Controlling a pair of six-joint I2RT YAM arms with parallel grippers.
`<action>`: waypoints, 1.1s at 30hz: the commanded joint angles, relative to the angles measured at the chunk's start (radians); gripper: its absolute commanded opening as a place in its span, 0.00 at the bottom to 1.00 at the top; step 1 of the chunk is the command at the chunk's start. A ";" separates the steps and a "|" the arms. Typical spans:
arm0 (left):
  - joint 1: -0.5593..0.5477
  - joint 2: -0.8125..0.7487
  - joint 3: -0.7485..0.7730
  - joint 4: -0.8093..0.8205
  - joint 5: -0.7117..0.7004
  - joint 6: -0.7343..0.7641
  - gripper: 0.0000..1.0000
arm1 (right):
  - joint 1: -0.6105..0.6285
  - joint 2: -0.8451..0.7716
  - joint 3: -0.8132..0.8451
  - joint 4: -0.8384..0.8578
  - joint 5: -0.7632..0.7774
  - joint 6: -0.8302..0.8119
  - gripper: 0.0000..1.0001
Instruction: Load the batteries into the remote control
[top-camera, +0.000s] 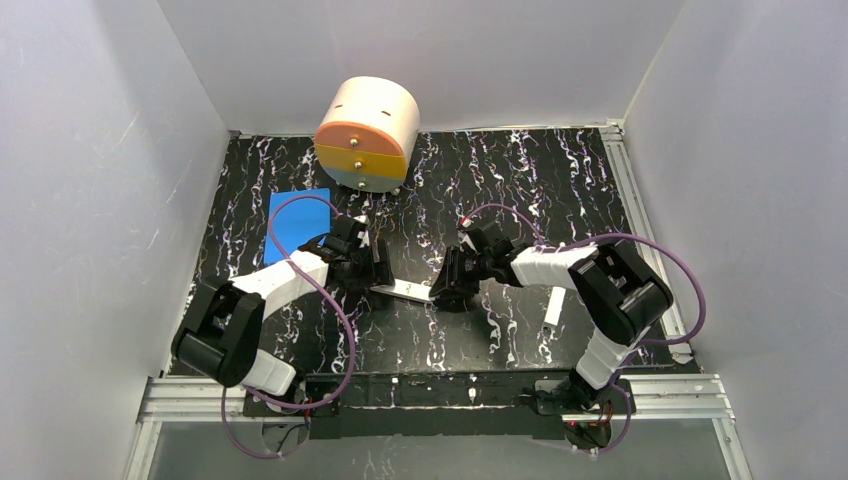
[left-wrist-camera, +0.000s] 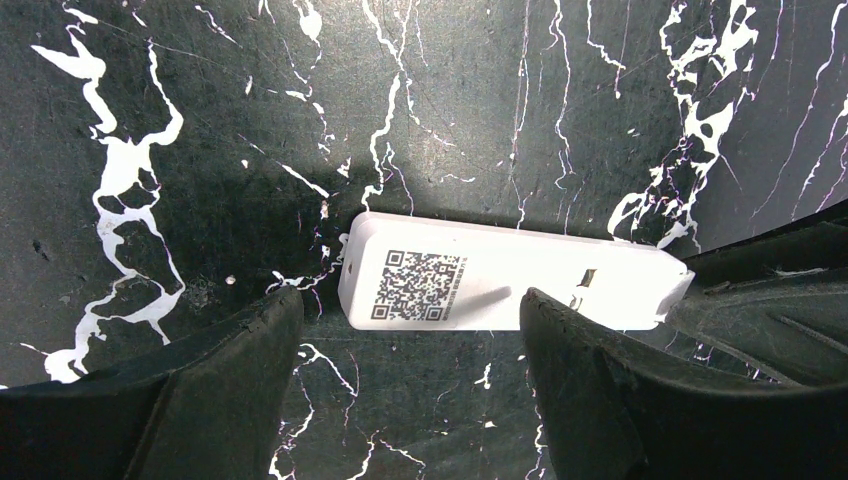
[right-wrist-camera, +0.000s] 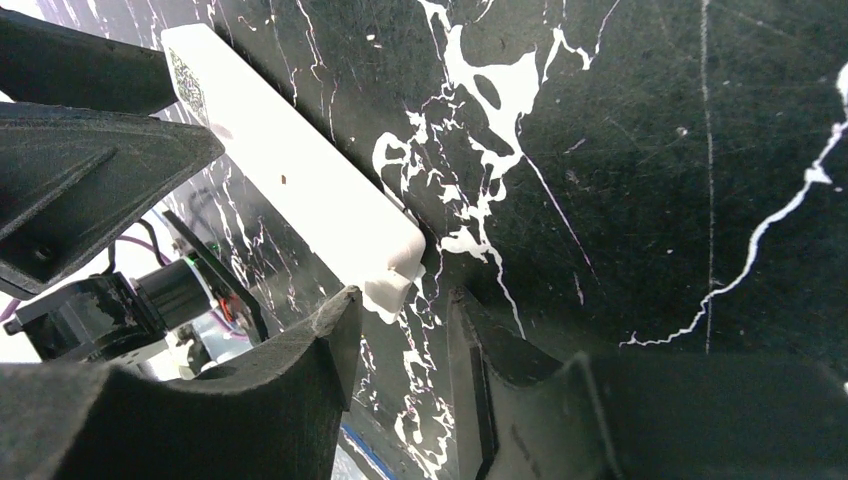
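Observation:
The remote control (left-wrist-camera: 500, 285) lies back up on the black marbled table, its dark square code label showing. In the top view it is a white strip (top-camera: 405, 291) between my two grippers. My left gripper (left-wrist-camera: 405, 325) is open and empty just above its labelled end, and one finger (left-wrist-camera: 570, 350) overlaps the remote's near edge. My right gripper (right-wrist-camera: 400, 305) is open with a narrow gap, its fingertips right at the remote's other end (right-wrist-camera: 390, 265), not closed on it. No batteries are in view.
A round cream drawer unit (top-camera: 368, 135) with orange, yellow and blue fronts stands at the back. A blue flat pad (top-camera: 297, 215) lies behind the left arm. A thin white bar (top-camera: 553, 308) lies near the right arm's elbow. White walls enclose the table.

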 joint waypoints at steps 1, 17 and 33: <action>0.005 0.026 -0.002 -0.044 -0.014 0.018 0.77 | 0.012 0.019 0.026 0.031 -0.011 -0.007 0.45; 0.004 0.046 0.000 -0.037 -0.005 0.021 0.77 | 0.034 0.077 0.063 0.002 0.058 0.004 0.43; 0.003 0.043 -0.075 0.005 0.049 -0.004 0.72 | 0.104 0.117 0.062 -0.080 0.247 -0.060 0.43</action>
